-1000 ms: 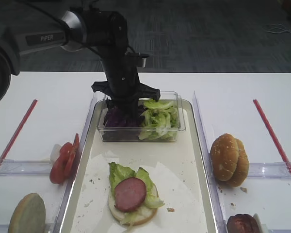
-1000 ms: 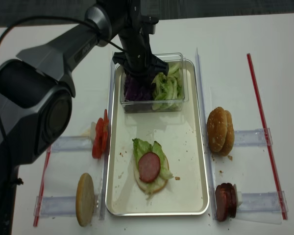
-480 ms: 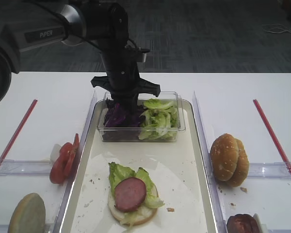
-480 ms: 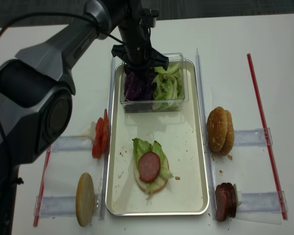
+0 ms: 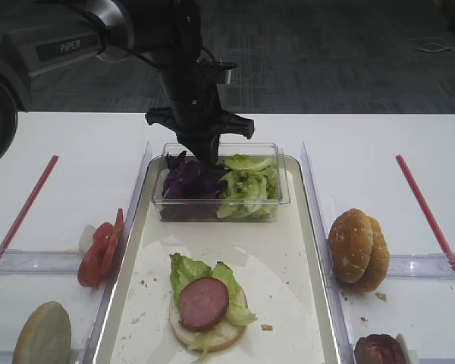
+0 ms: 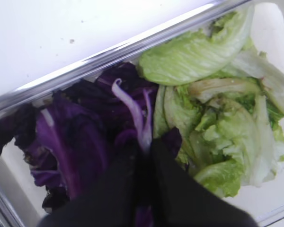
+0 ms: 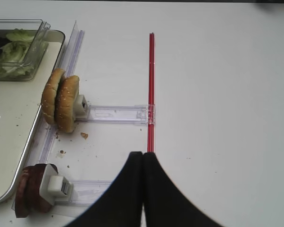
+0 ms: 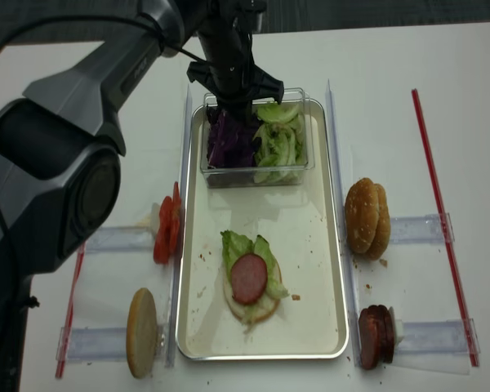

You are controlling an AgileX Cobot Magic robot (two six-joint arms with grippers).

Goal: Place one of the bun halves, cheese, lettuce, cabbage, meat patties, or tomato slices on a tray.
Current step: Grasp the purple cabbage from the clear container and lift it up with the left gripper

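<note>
The left gripper [image 5: 209, 155] hangs over the purple side of the small clear plastic box [image 5: 277, 199] at the far end of the tray [image 8: 338, 286], its jaws pinched together on a strip of cabbage [image 6: 138, 124]: the left wrist view shows a pale-ribbed purple piece running up between the dark fingers [image 6: 166, 189], while the rest of the cabbage pile and the lettuce [image 5: 246, 189] lie below in the box. The step in hand looks like drawing that one strip out, and doing it well means lifting straight up until the strip hangs free of the pile and the box wall, then carrying it low across the tray to the open stack, where a meat patty [image 5: 203, 302] sits on lettuce over a pale bun half [image 5: 212, 339]; the grip is thin, so a slow carry should keep the leaf from slipping or dragging neighbours along. Compared with a second ago, the gripper has risen from deep inside the box to about its rim and the jaws have finished closing. The right gripper [image 7: 142, 189] is pressed shut and empty, resting over bare table near the sesame bun halves [image 7: 60, 100], with tomato slices [image 5: 98, 250] left of the tray
</note>
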